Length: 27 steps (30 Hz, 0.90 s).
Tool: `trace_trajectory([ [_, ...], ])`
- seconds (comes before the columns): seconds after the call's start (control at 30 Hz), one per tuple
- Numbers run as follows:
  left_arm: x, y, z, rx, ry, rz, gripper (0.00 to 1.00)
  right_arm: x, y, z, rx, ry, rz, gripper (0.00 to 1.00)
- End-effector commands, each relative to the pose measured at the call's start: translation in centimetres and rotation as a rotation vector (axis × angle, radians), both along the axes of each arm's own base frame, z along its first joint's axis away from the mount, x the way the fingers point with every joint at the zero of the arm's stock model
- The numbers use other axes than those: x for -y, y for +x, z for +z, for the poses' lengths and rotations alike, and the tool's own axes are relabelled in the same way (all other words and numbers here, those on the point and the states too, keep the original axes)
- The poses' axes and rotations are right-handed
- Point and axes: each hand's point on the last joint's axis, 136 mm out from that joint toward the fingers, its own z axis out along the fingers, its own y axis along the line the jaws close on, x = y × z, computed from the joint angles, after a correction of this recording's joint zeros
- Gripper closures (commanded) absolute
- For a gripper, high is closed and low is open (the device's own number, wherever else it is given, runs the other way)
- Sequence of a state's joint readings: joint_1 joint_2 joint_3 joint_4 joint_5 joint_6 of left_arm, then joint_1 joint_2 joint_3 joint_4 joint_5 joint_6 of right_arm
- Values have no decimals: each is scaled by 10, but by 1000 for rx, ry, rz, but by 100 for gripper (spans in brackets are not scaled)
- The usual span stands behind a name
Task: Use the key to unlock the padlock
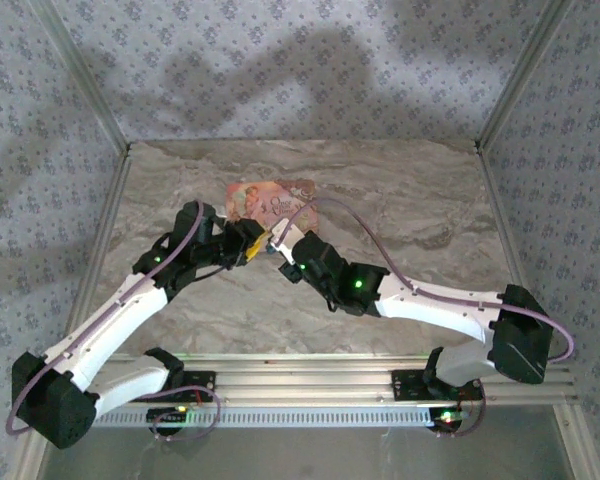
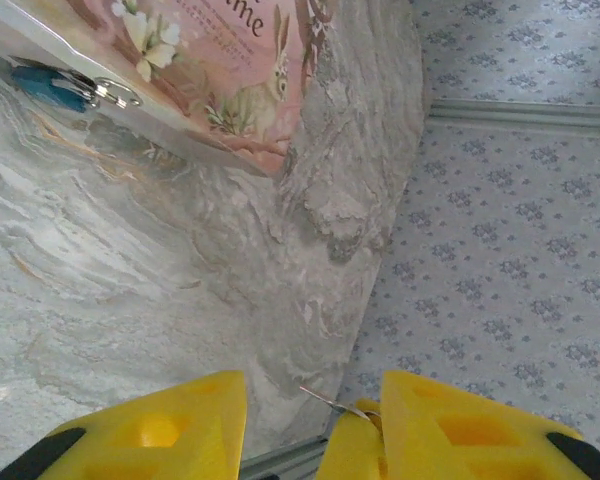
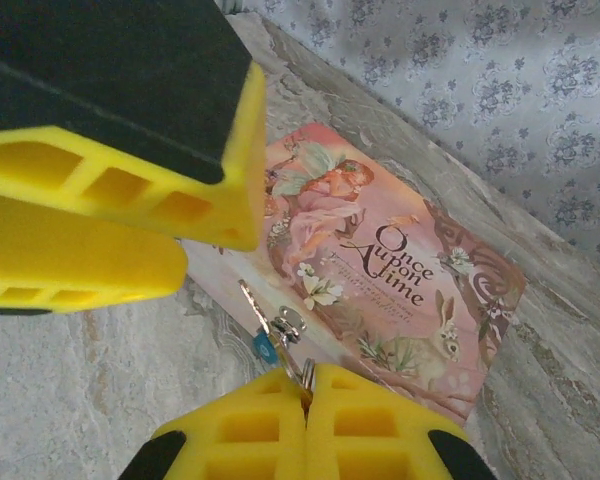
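Note:
The padlock (image 2: 42,82) is a tiny blue body with a small metal loop. It lies on the marble table against the near edge of the pink box (image 2: 210,60). In the right wrist view the padlock (image 3: 265,347) shows just past my right gripper (image 3: 308,370), which is shut on the key ring. The key (image 3: 250,300), a thin shiny sliver, sticks out ahead of it. My left gripper (image 2: 312,382) is open, and the key's tip (image 2: 325,398) pokes into its gap beside the right-hand finger. Both grippers meet in front of the box (image 1: 270,198).
The marble table (image 1: 400,190) has patterned walls on three sides and metal corner posts. A metal rail (image 1: 310,380) runs along its near edge by the arm bases. Open tabletop lies left and right of the box.

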State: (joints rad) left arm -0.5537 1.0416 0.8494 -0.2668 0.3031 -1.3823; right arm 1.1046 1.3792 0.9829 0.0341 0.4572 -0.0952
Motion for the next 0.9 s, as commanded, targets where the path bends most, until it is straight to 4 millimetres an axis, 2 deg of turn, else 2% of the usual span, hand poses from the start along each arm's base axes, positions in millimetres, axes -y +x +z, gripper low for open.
trace_trajectory([
  [0.0, 5, 0, 5, -53, -69, 54, 59, -2, 1, 1, 22, 0, -10, 100],
  [0.5, 17, -1, 5, -61, -112, 30, 67, -8, -5, -3, 26, -14, 7, 100],
  [0.63, 19, -3, 5, -67, -129, 21, 76, -9, -5, -4, 26, -17, 4, 100],
  [0.7, 20, -3, 5, -66, -130, 14, 85, -10, -5, -7, 23, -23, 6, 100],
  [0.77, 21, -3, 6, -59, -124, 4, 99, -11, -5, -7, 23, -21, 7, 100],
  [0.87, 21, -1, 7, -20, -80, -35, 100, -11, -6, -8, 20, -19, 11, 100],
])
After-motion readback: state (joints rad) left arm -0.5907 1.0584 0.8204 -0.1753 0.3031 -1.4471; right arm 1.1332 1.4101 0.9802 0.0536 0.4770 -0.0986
